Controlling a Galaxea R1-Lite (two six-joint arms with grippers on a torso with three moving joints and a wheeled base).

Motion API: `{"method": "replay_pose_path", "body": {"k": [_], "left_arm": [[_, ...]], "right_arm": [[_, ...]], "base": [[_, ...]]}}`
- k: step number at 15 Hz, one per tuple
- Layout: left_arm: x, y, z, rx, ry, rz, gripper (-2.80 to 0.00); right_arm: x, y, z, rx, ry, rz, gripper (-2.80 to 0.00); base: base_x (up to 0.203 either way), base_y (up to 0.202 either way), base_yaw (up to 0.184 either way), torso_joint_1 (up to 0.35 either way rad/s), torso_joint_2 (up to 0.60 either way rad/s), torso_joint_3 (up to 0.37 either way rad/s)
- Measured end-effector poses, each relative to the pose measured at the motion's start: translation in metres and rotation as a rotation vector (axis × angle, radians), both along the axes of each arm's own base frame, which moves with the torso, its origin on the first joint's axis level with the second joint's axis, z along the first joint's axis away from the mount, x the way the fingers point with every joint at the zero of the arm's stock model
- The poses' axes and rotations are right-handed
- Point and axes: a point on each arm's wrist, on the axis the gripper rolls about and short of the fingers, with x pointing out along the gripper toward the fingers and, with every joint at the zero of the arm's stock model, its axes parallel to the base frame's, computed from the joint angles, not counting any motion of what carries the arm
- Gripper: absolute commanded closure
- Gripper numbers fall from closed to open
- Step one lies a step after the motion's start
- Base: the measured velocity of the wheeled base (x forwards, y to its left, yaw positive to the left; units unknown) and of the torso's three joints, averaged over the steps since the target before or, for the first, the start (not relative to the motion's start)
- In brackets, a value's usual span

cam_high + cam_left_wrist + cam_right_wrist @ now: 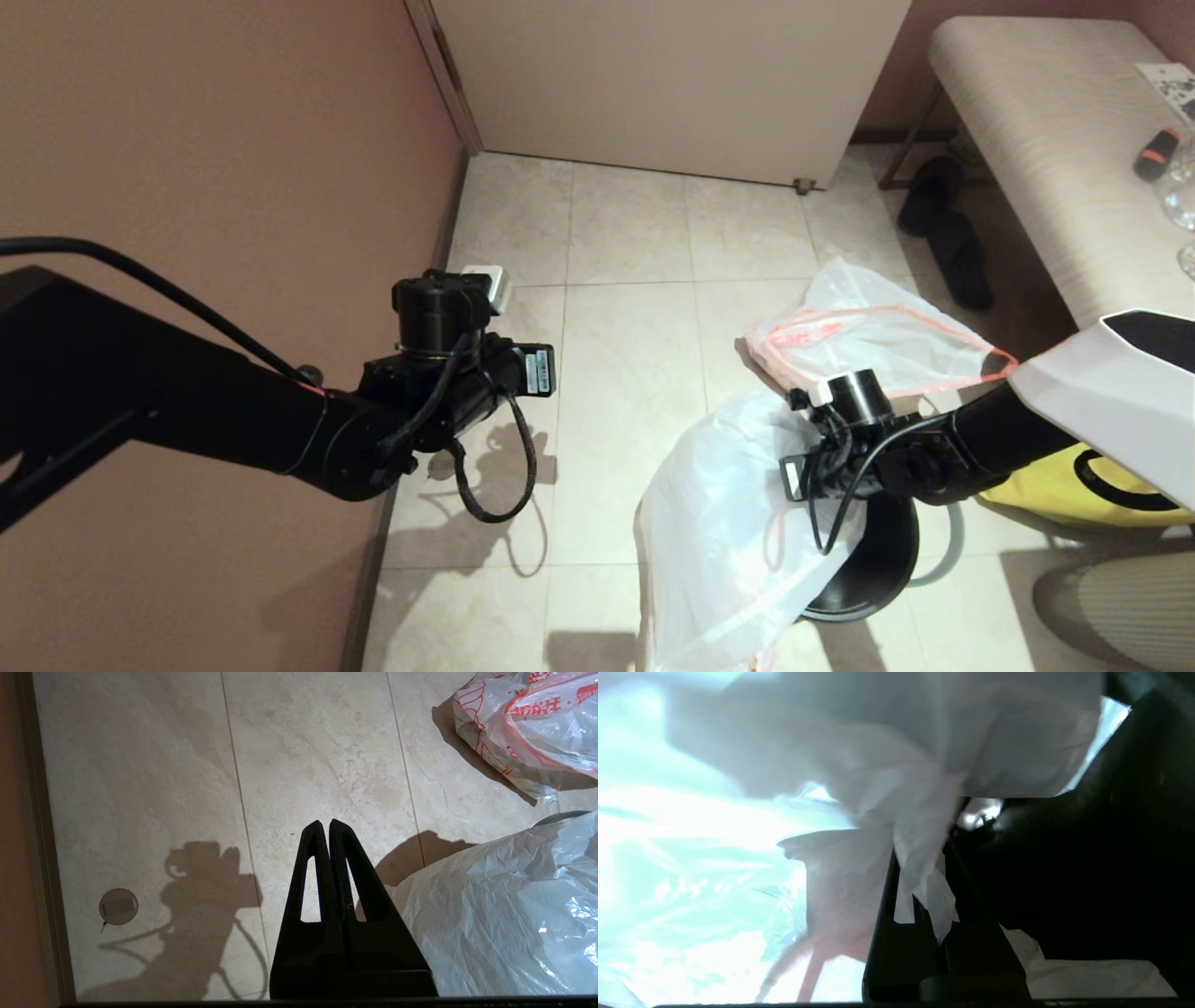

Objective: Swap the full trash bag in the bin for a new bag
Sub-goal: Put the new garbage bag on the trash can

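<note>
From the head camera I took the bin [873, 569] as my landmark: it stood upright on the tiled floor [625, 308], its dark inside turned up toward me, with the grey hoop [945, 551] showing at its side nearest the yellow bag [1064, 485]. My right hand [941, 868] was just above the bin's mouth, and its fingers [896, 933] were pressed together on a bunch of thin white plastic. That plastic belonged to the large white bag [728, 532], which draped over the bin's edge and hung down on the side facing the brown wall [215, 121]. I could not see through its plastic what was inside it. The second bag [878, 341], with a pink-red hem and red print, lay limp on the floor beyond the bin, toward the pale door [672, 84], not touching my hand. My left hand [324, 828] was well apart from the bin, near the wall, hovering over bare tiles with its two fingers fully together and nothing between them. A desk [1046, 140] stood farther from the bin, past the limp bag, with dark slippers [943, 229] on the floor beside it.
</note>
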Motion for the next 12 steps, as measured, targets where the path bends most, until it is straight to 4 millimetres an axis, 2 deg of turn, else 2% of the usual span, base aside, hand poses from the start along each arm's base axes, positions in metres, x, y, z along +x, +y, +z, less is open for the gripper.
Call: {"method": "replay_pose_path", "body": {"k": [4,8,12], "left_arm": [[0.000,0.001,0.001,-0.002,-0.002,0.002,0.00],[0.002,0.003,0.001,-0.002,-0.003,0.010,0.00],[0.006,0.008,0.001,-0.003,-0.006,0.023,0.00]], "right_arm": [[0.004,0.001,-0.036,-0.025,0.034,-0.009,0.00],[0.012,0.005,-0.084,-0.057,0.086,-0.011,0.00],[0.035,0.008,-0.124,-0.066,0.094,-0.024,0.00]], "base": [[0.000,0.000,0.000,0.000,0.00,0.000],[0.000,0.000,0.000,0.000,0.00,0.000],[0.000,0.000,0.000,0.000,0.00,0.000]]}}
